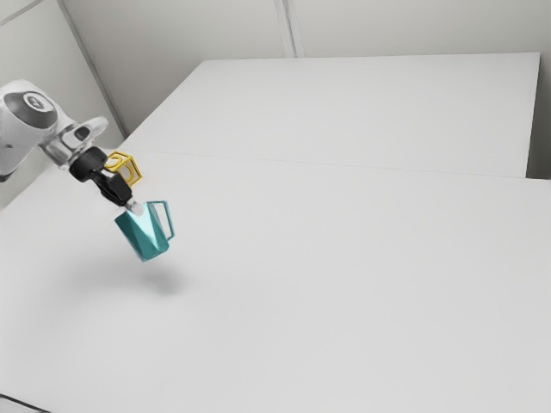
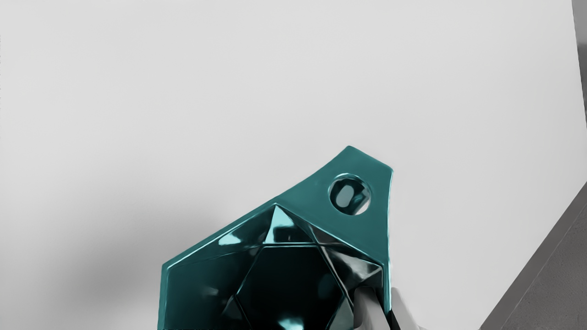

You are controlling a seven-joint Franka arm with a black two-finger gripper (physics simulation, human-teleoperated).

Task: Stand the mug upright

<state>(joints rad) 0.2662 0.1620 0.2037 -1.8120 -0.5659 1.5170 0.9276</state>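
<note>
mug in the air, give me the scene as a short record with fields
mug: teal, faceted, base toward the table, exact tilt unclear
handle: on the mug's side toward the exterior view's right
tool: shut on the mug's wall at the rim, one finger inside, one outside
table: pale, bare surface under the mug
shadow: on the table, apart from the mug's base
task state: mug lifted, not yet set down
</note>
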